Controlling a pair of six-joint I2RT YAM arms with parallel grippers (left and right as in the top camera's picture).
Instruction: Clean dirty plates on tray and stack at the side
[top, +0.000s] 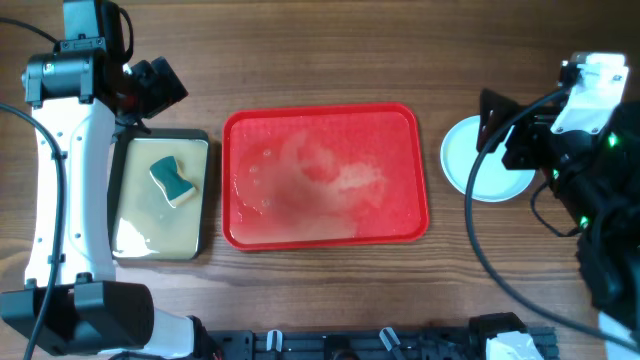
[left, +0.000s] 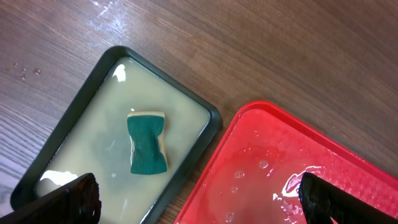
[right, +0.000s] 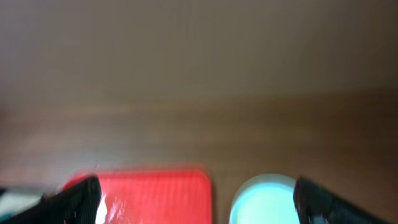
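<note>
I judge the job all but done. The red tray (top: 392, 140) holds no plates, only wet smears, and the plates (top: 460, 150) lie stacked on the tabletop (top: 330, 50) just to its right. I see one stack but cannot count its layers. There is one red tray, one small tray (top: 150, 228) and one sponge (top: 172, 180) lying in it. My left claw (left: 198, 190) and right claw (right: 198, 190) both gape wide, holding nothing.
</note>
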